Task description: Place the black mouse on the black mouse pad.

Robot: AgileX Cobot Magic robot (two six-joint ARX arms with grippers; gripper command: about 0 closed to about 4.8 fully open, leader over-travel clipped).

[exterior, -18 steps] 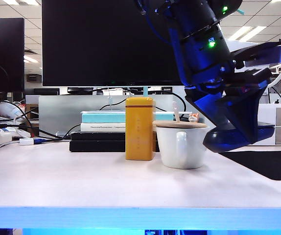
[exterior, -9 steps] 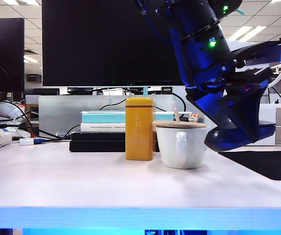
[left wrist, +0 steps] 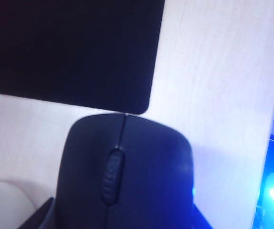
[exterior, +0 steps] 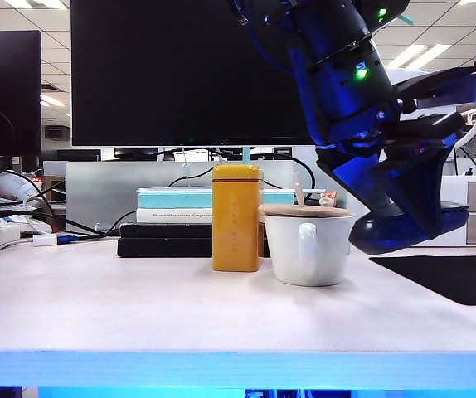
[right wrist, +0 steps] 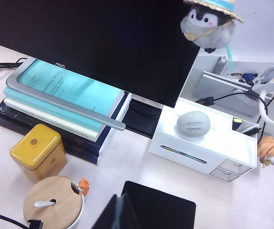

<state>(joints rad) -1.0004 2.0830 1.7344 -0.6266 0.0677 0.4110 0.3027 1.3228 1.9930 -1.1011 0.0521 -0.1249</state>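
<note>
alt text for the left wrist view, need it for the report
The black mouse fills the near part of the left wrist view, held up by the left gripper above the pale desk, scroll wheel facing the camera. Just beyond its nose lies a rounded corner of the black mouse pad.

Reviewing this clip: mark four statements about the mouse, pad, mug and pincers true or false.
1. The black mouse already rests on the black mouse pad. False: the left pincer holds it in the air beside the pad's corner.
2. The white mug has a wooden lid. True.
3. The right pincer is wide open. False: it is shut.
4. The yellow tin stands beside the mug. True.
</note>
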